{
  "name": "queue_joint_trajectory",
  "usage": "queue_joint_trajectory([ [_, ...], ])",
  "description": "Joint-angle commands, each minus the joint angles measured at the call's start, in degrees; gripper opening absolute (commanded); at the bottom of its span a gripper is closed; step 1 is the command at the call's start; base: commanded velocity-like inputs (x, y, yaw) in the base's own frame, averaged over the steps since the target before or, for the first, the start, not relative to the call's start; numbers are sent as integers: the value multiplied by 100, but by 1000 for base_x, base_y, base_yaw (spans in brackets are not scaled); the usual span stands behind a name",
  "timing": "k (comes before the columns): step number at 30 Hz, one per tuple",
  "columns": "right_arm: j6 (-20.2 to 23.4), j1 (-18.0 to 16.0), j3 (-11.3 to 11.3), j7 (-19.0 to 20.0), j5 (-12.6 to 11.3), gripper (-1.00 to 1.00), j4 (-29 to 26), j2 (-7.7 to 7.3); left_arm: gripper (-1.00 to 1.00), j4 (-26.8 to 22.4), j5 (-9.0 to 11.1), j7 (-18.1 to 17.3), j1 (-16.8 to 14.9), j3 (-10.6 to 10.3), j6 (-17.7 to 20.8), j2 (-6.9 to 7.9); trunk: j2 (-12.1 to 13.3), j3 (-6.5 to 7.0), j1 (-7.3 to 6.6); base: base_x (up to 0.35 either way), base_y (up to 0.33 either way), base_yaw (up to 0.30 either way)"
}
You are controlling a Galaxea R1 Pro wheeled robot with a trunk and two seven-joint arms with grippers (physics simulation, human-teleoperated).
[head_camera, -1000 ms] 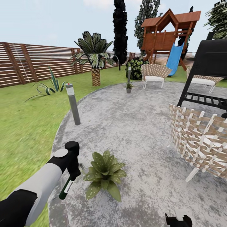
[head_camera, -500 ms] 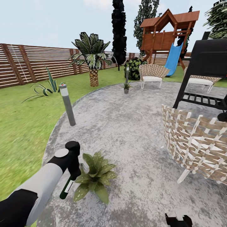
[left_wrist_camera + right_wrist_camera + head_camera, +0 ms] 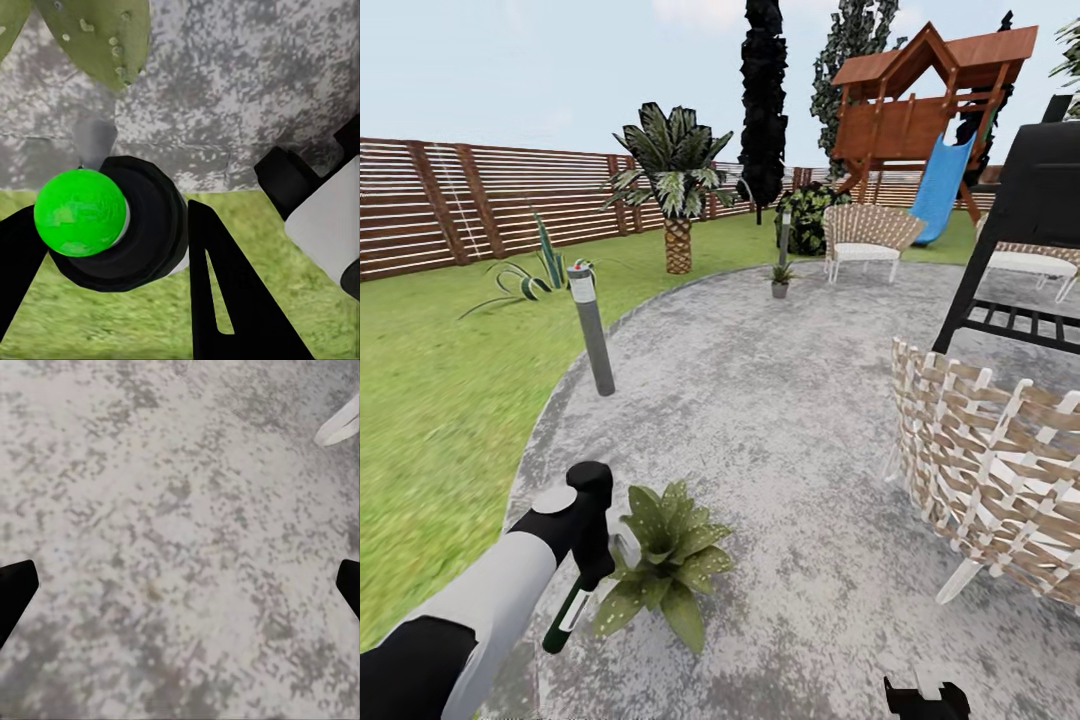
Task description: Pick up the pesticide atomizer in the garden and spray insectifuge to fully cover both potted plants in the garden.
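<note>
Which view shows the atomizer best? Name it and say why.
The left wrist view: the atomizer sits large between the left tool's fingers, green cap facing the camera. The head view shows it small, hanging below that tool beside the near potted plant.

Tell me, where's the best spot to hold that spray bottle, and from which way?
Probably the round dark body of the atomizer, just under its bright green cap, pinched from the two sides. The body is a smooth cylinder, so flat fingers can clamp across it. The left gripper holds it about that way now, bottle hanging tilted beside the near potted plant.
</note>
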Motion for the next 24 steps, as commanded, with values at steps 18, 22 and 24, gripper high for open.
queue_joint_trajectory([
  [18, -14, -4, -30, -37, 62, 100, 11, -2, -100, -16, -26, -52, 166, -109, 120, -50, -2, -5, -1, -41, -145, 10],
  [22, -15, -4, -30, -37, 61, 100, 11, -1, -100, -8, -22, -52, 172, -79, 130, 5, -2, -5, -1, -136, -210, 204],
  [24, -13, -4, -30, -37, 61, 100, 11, 1, -100, -7, -6, -52, 174, -63, 137, 124, -2, -5, -1, -48, -46, 266],
])
